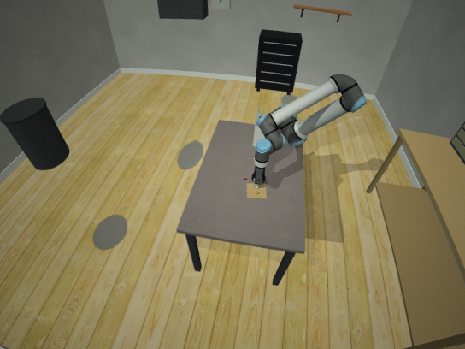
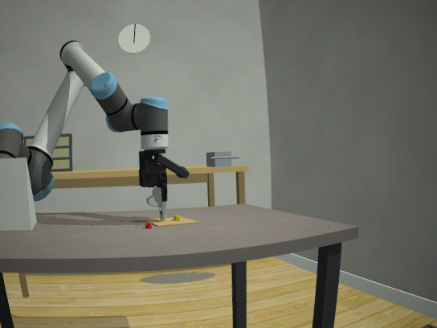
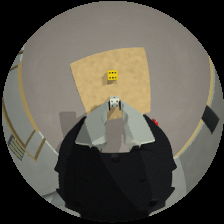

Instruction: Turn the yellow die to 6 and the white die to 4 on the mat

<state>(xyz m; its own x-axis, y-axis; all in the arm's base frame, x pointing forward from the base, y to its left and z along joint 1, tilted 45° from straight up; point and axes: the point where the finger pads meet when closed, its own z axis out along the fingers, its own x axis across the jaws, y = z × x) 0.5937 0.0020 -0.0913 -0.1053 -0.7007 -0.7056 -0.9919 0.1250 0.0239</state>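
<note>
My gripper (image 3: 114, 101) points straight down over the tan mat (image 3: 111, 80) and is shut on the white die (image 3: 114, 103), which shows between the fingertips at the mat's near part. In the exterior view the fingertips (image 2: 162, 217) reach down to the mat (image 2: 173, 221). The yellow die (image 3: 113, 75) lies flat on the mat ahead of the fingers, several dots on top; it also shows in the exterior view (image 2: 176, 218) and the top view (image 1: 256, 192). The red die (image 2: 149, 225) sits on the table just off the mat's edge, and it peeks out beside the gripper body in the wrist view (image 3: 155, 121).
The grey table (image 1: 245, 188) carries the mat near its middle. The arm's pale base block (image 2: 15, 193) stands at the table's far side. A wooden bench (image 2: 132, 174) with a grey box (image 2: 218, 158) stands behind the table.
</note>
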